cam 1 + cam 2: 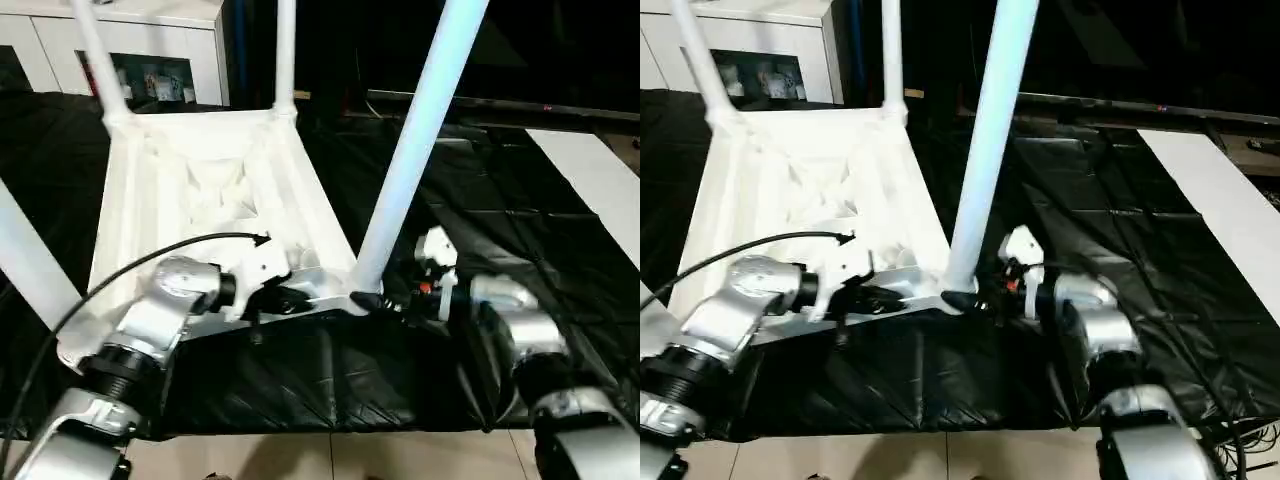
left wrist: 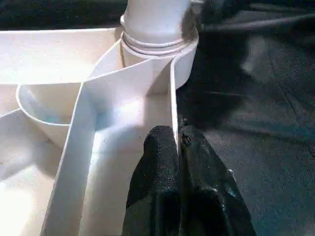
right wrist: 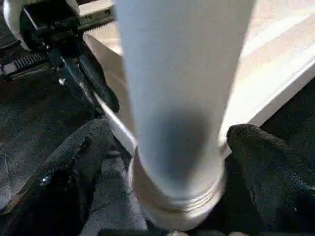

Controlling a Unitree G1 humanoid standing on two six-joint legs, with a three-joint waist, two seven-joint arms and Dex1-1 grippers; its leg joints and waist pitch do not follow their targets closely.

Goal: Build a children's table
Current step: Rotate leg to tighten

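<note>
Table top [image 1: 210, 190], ribbed underside up, lies on the black-covered tabletop [image 1: 520, 220] with white legs standing in its corner sockets. At the top's 5 o'clock corner a leg [image 1: 410, 160] rises, tilted. The left tool [image 2: 179, 162] is clamped on the top's thin rim wall just beside that corner, at about 9 o'clock from the socket. The right tool [image 3: 172, 162] has its fingers apart, one on either side of the leg's base, at 3 o'clock from the socket.

Tops of all four legs [image 1: 415, 150] — beyond the frame edge
</note>
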